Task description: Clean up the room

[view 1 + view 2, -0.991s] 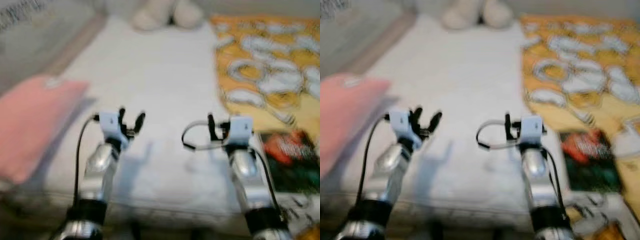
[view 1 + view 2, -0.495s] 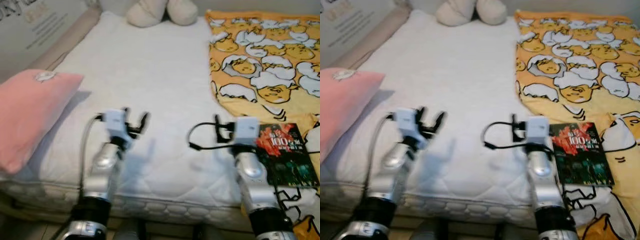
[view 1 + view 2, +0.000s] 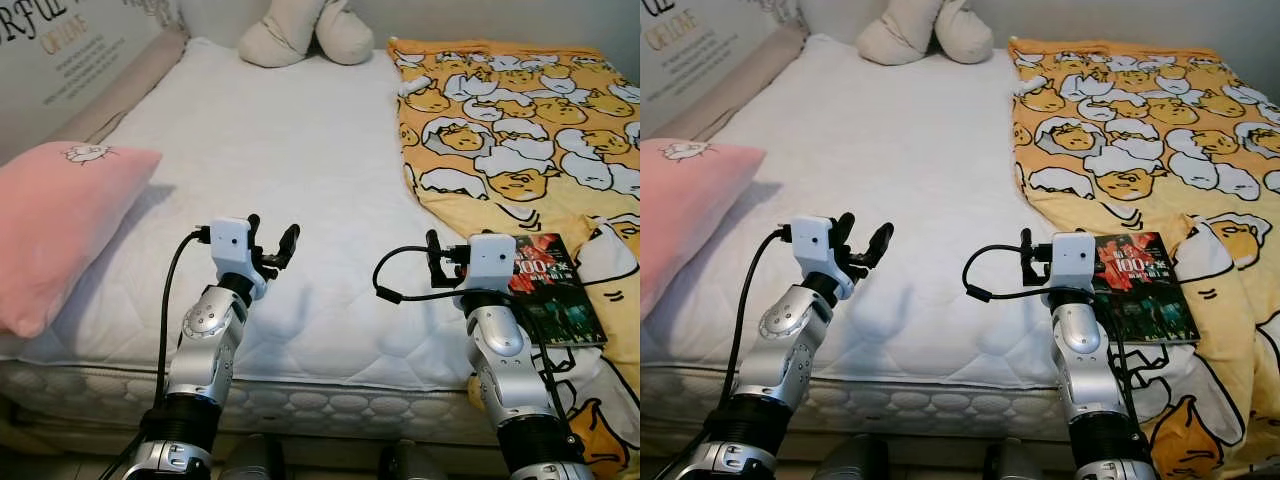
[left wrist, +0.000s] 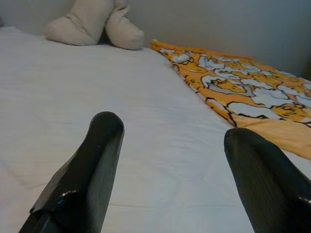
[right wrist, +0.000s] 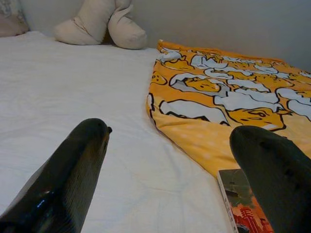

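A white mattress [image 3: 290,140] lies in front of me. A yellow blanket [image 3: 510,130] printed with egg figures covers its right side. A book [image 3: 553,290] with a dark red and green cover lies on the blanket's near corner. My left gripper [image 3: 272,232] hovers open over the bare mattress near its front edge, with nothing between its fingers. My right gripper [image 5: 171,130] is open and empty too, held above the mattress just left of the book [image 5: 240,206].
A pink pillow [image 3: 60,220] rests on the mattress's left front corner. A beige plush cushion [image 3: 300,35] sits at the far end by the wall. A padded headboard panel [image 3: 110,85] runs along the left side. The mattress's front edge [image 3: 330,400] is right below my arms.
The view has gone from blurred to sharp and has shifted, showing more of the blanket and book. Both arms keep about the same raised pose, fingers still apart.
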